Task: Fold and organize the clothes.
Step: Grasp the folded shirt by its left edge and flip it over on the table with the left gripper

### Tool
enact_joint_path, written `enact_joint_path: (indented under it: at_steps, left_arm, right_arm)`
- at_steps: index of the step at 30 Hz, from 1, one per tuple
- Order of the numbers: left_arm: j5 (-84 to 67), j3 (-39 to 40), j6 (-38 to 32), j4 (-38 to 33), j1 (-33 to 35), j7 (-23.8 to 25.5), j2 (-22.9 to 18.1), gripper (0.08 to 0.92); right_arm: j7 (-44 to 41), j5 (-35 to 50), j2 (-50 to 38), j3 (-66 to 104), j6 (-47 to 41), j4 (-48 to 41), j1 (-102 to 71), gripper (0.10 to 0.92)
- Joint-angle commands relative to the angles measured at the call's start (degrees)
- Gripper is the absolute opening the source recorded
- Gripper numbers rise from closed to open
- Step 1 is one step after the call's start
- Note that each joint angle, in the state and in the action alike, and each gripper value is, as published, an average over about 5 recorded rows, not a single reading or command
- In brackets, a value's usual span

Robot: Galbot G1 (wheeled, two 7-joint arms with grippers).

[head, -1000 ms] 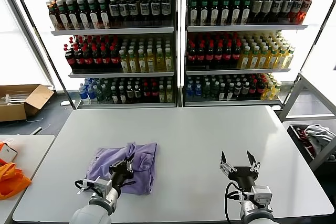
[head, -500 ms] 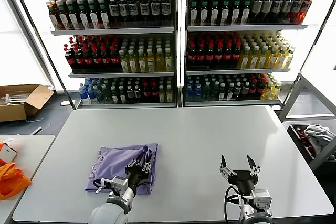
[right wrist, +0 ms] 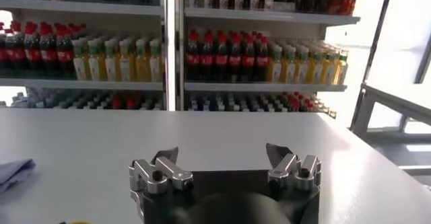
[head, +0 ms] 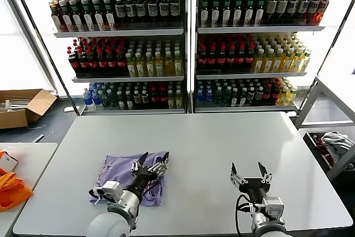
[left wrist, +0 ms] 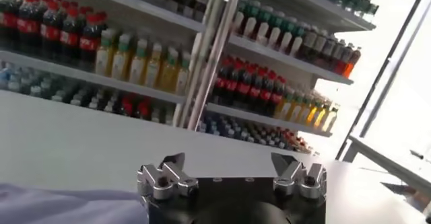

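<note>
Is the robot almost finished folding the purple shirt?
Mostly, it looks like. The purple shirt already lies folded into a small, slightly rumpled bundle on the white table. Nothing is in hand: the left hand hovers open over the shirt's right edge, and the right hand waits open over bare table. Left to do: probably tidying or moving the bundle aside.

Lavender T-shirt [head: 125, 171], white table [head: 211, 142]

Left black two-finger gripper [head: 152, 160]: silver metal knuckle blocks with round screw heads, dark pointed fingertips [left wrist: 174, 159], black rounded housing. Grey rounded forearm, white wrist block, black cables. Right black two-finger gripper [head: 247, 171]: identical hardware, looped black cable.
</note>
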Motion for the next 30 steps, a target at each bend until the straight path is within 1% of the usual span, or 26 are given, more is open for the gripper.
enact_joint_path:
  at_steps: [1, 5, 9, 16, 30]
  left_arm:
    - [8.20, -20.32, -1.99, -1.31, 5.36, -1.90, 7.04, 0.802]
    - [8.72, -23.74, -2.43, 1.64, 7.28, -1.58, 7.86, 0.821]
    - [8.99, -24.40, -2.53, 3.48, 8.06, -1.16, 7.39, 0.823]
    - [7.51, -23.03, -1.73, 5.23, 8.69, 0.42, 7.19, 0.823]
    - [-0.67, -20.04, 1.17, 8.40, 7.15, 2.54, 6.59, 0.823]
  right_arm:
    - [-0.11, 2.38, -2.06, -1.42, -0.20, -1.24, 3.65, 0.823]
    - [-0.10, 3.18, -2.30, -2.15, -0.21, -2.07, 5.10, 0.823]
    - [-0.15, 3.38, -1.96, -2.96, -0.17, -2.77, 6.00, 0.823]
    - [-0.11, 3.21, -1.30, -3.24, -0.23, -2.88, 6.04, 0.823]
    - [0.08, 2.46, -0.92, -1.88, -0.06, -1.65, 3.10, 0.823]
